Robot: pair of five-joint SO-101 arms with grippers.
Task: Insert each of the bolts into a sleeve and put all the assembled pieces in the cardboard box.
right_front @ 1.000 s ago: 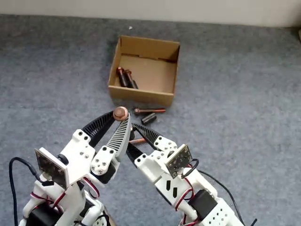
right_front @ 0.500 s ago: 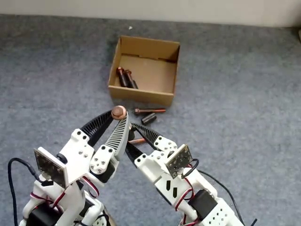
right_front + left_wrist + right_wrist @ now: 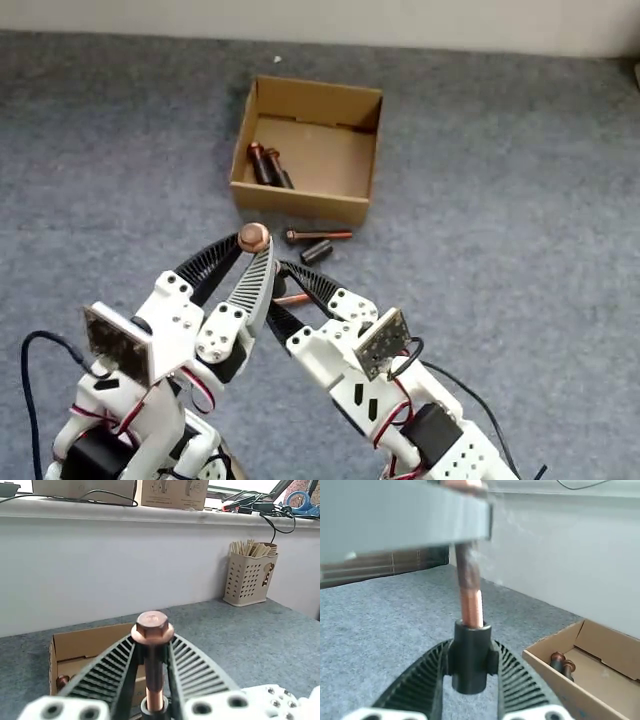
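Bolt (image 3: 152,626) barely drifted in 1 s | L gripper (image 3: 152,645) clamps bolt under head, shank upright | R gripper (image 3: 470,650) clamps sleeve (image 3: 469,660) directly below, bolt tip just inside, axes aligned | held near cardboard box (image 3: 300,205)

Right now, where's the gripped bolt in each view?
High view: bolt at the tips of the left gripper, near the cardboard box.
Left wrist view: bolt upright between the fingers, cardboard box behind.
Right wrist view: bolt shaft entering the sleeve in the right gripper.
Landmark: the cardboard box.
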